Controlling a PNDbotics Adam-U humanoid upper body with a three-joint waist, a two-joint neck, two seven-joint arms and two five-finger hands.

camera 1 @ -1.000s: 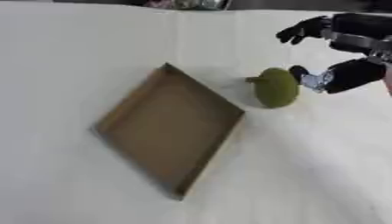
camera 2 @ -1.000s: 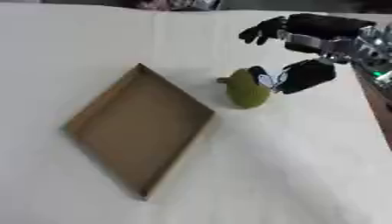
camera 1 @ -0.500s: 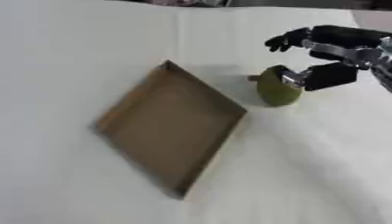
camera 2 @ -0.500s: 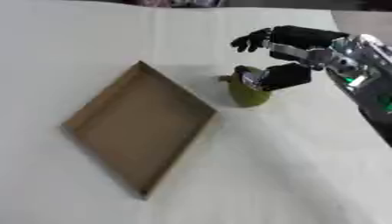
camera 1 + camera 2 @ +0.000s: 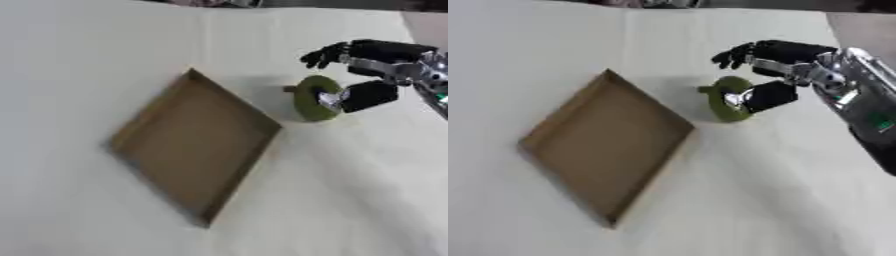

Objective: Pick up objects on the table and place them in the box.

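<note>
The right hand (image 5: 773,75) reaches in from the right edge with its forearm slanting toward the lower right. Its fingers (image 5: 741,52) spread over the top of the green fruit (image 5: 725,99), and its thumb reaches over the fruit's middle — a wide cupping pose, not closed round it. Whether the fingers actually touch the fruit is hard to make out. The fruit sits on the white table (image 5: 350,190) just right of the shallow cardboard box (image 5: 194,145), near its right corner — outside it. The forearm is cut off at the edge.
</note>
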